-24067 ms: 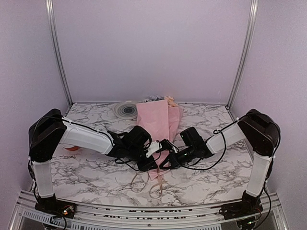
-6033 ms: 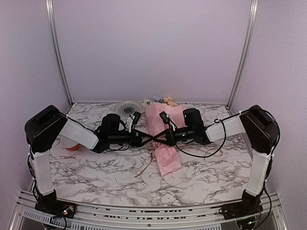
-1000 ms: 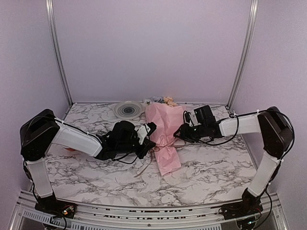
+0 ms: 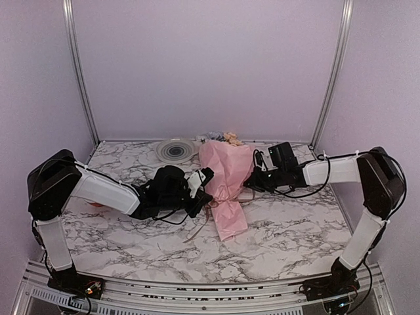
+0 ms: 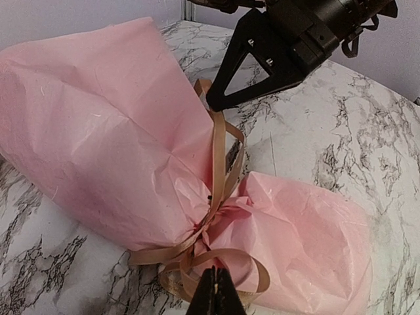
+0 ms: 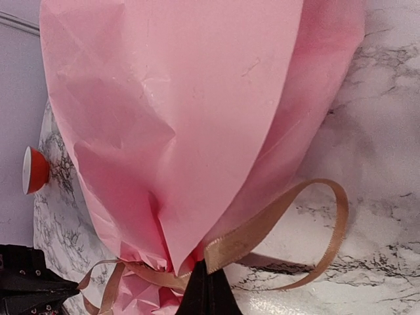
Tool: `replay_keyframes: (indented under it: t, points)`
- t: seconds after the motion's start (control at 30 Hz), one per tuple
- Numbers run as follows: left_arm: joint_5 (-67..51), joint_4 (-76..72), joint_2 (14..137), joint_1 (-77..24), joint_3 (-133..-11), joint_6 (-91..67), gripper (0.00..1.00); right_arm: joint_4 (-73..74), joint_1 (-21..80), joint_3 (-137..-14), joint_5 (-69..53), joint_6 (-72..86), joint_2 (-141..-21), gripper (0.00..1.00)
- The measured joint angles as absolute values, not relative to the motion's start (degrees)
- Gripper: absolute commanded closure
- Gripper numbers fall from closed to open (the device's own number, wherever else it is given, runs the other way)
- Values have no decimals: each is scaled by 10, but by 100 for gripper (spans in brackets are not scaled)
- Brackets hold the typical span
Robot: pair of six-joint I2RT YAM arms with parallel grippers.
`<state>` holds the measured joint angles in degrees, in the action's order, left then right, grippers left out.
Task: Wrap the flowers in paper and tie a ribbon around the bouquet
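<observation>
The bouquet (image 4: 224, 178) lies on the marble table as a cone of pink paper (image 5: 98, 131), its waist cinched by the tan ribbon (image 5: 220, 152). Flowers (image 4: 224, 138) peek from the wide far end. My left gripper (image 4: 207, 196) sits at the waist's left side. It is shut (image 5: 215, 290) on a ribbon loop. My right gripper (image 4: 247, 191) is on the bouquet's right. It is shut (image 6: 205, 283) on a ribbon strand (image 6: 275, 216) that arcs over the table. Its black fingers (image 5: 252, 62) reach toward the knot in the left wrist view.
A round grey disc (image 4: 175, 150) lies at the back left near the wall. A small orange-red bowl (image 4: 96, 203) sits behind my left arm and shows again in the right wrist view. Metal posts (image 4: 79, 72) flank the back wall.
My right gripper has closed on the ribbon strand and drawn slightly back to the right. The left gripper has risen and the bouquet has shifted.
</observation>
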<state>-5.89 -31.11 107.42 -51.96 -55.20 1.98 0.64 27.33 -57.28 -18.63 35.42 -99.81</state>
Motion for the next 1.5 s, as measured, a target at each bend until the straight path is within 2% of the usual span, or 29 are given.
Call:
replay_keyframes:
  t: [0.47,0.7,1.03,1.27,1.5]
  points:
    - [-59,-301,1074,-520,-552,20,100,22,272,-561,-179,326,-923,100]
    - [-60,-301,1074,-520,-552,21,100,26,323,-611,-206,275,-921,100]
    - [-59,-300,1074,-528,-552,30,100,-10,390,-816,-223,266,-1040,100]
    - [-59,-300,1074,-533,-552,33,100,1,453,-902,-244,270,-1137,100]
    - [-59,-299,1073,-535,-552,36,100,5,492,-931,-277,274,-1157,99]
